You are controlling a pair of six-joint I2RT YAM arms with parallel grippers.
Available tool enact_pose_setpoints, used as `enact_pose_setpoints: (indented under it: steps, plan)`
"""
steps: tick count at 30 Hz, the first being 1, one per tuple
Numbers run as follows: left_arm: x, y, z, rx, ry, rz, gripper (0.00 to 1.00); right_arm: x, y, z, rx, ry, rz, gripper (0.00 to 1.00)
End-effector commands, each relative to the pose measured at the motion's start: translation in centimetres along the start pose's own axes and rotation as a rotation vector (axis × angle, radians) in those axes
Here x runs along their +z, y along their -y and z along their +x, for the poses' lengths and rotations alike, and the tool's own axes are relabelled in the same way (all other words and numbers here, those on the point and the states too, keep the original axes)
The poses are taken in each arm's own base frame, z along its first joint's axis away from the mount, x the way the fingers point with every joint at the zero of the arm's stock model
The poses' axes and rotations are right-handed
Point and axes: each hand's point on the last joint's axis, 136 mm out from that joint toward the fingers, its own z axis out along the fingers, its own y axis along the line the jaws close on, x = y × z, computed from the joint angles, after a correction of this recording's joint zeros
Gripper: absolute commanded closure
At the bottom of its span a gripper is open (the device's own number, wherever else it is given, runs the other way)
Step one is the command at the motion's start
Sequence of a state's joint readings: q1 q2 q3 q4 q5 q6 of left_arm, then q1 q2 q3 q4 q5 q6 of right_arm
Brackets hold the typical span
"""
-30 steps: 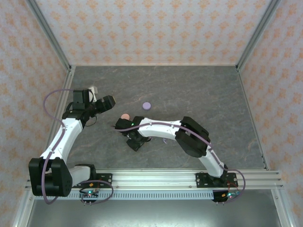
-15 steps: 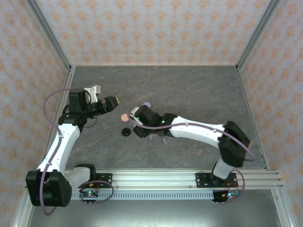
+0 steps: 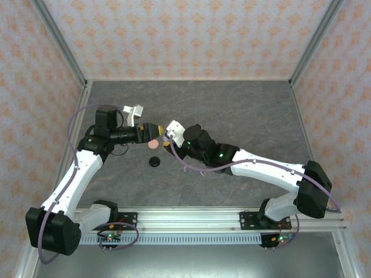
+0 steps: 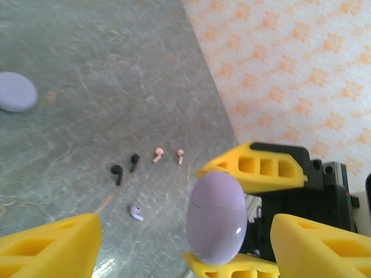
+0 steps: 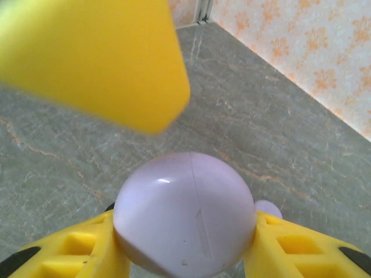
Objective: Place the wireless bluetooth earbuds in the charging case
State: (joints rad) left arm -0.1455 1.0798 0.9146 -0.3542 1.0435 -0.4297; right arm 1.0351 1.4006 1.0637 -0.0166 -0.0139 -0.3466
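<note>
Clamped in right gripper (image 5: 185, 249): lilac charging case (image 5: 185, 214), sat between wide-spread left gripper (image 4: 185, 252) fingers — apparently untouched by them. Lay loose on bench (image 4: 87, 46) beyond, well apart: earbuds (image 4: 157, 154).

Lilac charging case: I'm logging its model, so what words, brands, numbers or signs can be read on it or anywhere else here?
None: no readable text. The lilac charging case in the right hand shows a plain shell with a seam; the wallpaper carries an orange motif, no letters.
</note>
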Motion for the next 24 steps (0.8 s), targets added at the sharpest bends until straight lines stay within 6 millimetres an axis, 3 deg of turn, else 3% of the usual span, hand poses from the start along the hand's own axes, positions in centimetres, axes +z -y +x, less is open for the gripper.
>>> enact_pose_setpoints:
  steps: [1, 7, 15, 24]
  plan:
    - [0.1, 1.9, -0.1, 0.017, -0.028, 0.069, 0.25, -0.8, 1.0, -2.0, -0.028, 0.071, 0.039, 0.53]
    - [0.7, 2.5, 1.2, 0.033, -0.091, 0.094, 0.3, -0.8, 1.1, -1.8, -0.035, 0.063, 0.047, 0.53]
    - [1.4, 2.6, 2.0, 0.036, -0.135, 0.108, 0.56, -0.8, 0.8, -2.0, -0.026, 0.063, 0.028, 0.53]
    - [1.5, 3.2, 2.5, 0.067, -0.14, 0.123, 0.7, -0.5, -0.3, -2.1, 0.006, 0.065, -0.034, 0.52]
